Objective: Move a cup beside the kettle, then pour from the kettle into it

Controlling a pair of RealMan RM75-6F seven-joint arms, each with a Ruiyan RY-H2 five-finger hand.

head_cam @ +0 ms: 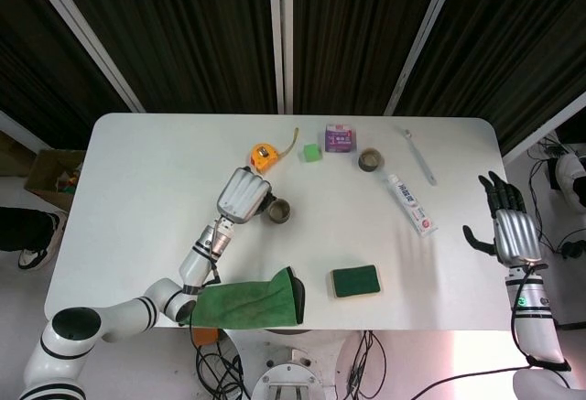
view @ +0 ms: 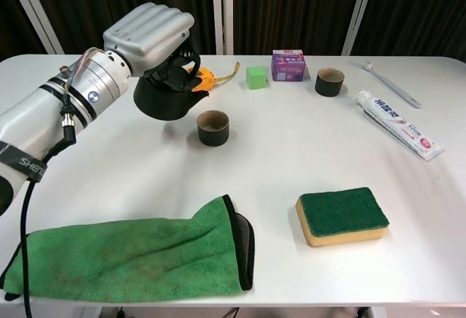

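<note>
nearest to the robot, at about 7 o'clock of the table [view: 145, 180], lies a green cloth [view: 131, 256], and at 5 o'clock a sponge [view: 342, 216] with its green side up.

further in, near the middle of the table, stands a dark cup [view: 212, 127]. just at its 10 o'clock the left hand [view: 149, 38] holds a black kettle [view: 164, 92] by the top, with the fingers curled around the handle. the kettle is lifted off the table and it looks a little tilted toward the cup, with the spout close to the rim. in the head view the kettle is mostly hidden under the hand. if liquid is running, i cannot tell.

the right hand [head_cam: 513, 231] is well apart, at 3 o'clock beyond the table edge, with fingers spread and holding nothing.

at the far side, from 11 to past 2 o'clock, there are a yellow tape measure [view: 205, 78], a green cube [view: 255, 77], a purple box [view: 288, 64], a second cup [view: 330, 81], a toothpaste tube [view: 397, 125] and a toothbrush [view: 392, 84].

i judge the cup is already beside the kettle, so the step in hand is the pouring. the next move calls for tilting the kettle more while the spout is kept over the opening of the cup, slowly, because the cup is small and light and it can be pushed over or missed.
</note>
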